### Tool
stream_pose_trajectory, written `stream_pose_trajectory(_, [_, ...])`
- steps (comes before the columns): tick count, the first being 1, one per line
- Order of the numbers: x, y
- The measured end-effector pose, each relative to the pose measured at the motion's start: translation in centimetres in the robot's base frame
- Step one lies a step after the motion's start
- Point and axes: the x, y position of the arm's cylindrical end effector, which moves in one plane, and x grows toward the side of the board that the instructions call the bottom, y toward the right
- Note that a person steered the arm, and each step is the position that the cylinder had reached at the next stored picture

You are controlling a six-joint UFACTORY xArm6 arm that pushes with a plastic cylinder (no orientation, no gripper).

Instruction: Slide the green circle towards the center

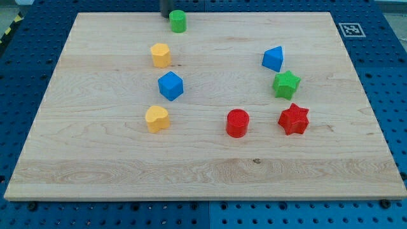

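Observation:
The green circle (pixel 178 21) stands near the board's top edge, left of the middle. My tip (pixel 169 15) shows as a dark rod end at the view's top, just behind the green circle and slightly to its left, touching or nearly touching it. Most of the rod is cut off by the view's top edge.
Below the green circle lie a yellow hexagon (pixel 161 55), a blue cube (pixel 170 86) and a yellow heart (pixel 156 118). To the right are a blue triangle (pixel 273 58), a green star (pixel 286 84), a red star (pixel 294 119) and a red circle (pixel 238 123). The wooden board (pixel 203 178) rests on a blue pegboard.

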Motion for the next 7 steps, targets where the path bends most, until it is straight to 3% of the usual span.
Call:
stream_pose_trajectory(2, [0.1, -1.6])
stream_pose_trajectory(5, [1.5, 6.9])
stream_pose_trajectory(7, [7.1, 6.3])
